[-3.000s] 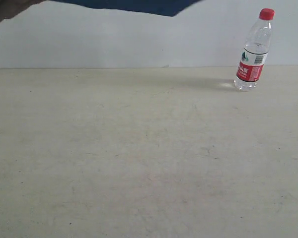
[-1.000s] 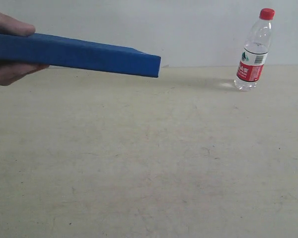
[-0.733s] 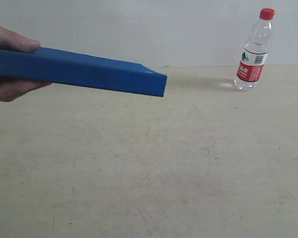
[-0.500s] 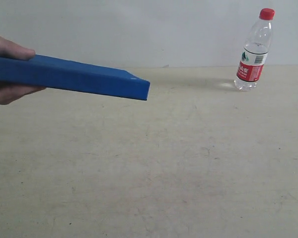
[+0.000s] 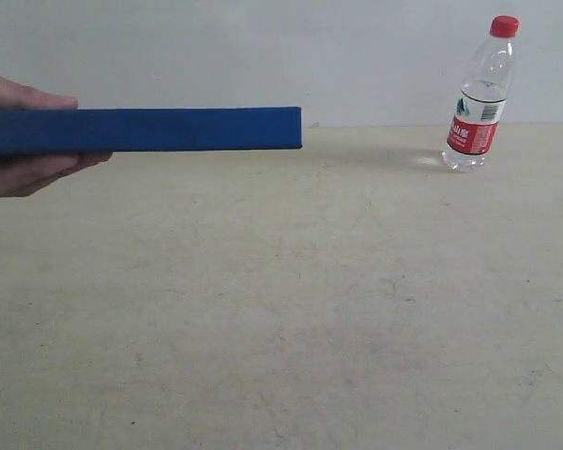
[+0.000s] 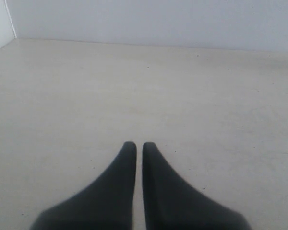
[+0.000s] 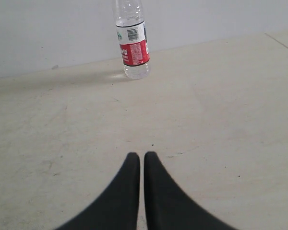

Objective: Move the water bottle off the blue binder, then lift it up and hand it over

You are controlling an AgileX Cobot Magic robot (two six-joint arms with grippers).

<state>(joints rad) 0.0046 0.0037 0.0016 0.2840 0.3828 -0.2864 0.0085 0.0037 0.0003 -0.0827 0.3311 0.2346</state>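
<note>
Waiting before step one: left fingers [image 6: 127,165], right fingers [image 7: 130,179] pinched together, empty; blue binder [image 5: 169,129] aloft in a hand [image 5: 28,173], water bottle [image 5: 478,103] upright near the surface's [image 5: 281,309] far right corner, probably needing stacking first.

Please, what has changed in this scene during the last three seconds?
A person's hand lowered the blue binder from the top edge of the exterior view. Half a second ago its free end tilted down; now it is held level above the table. The water bottle stayed upright at the far right, untouched.
</note>
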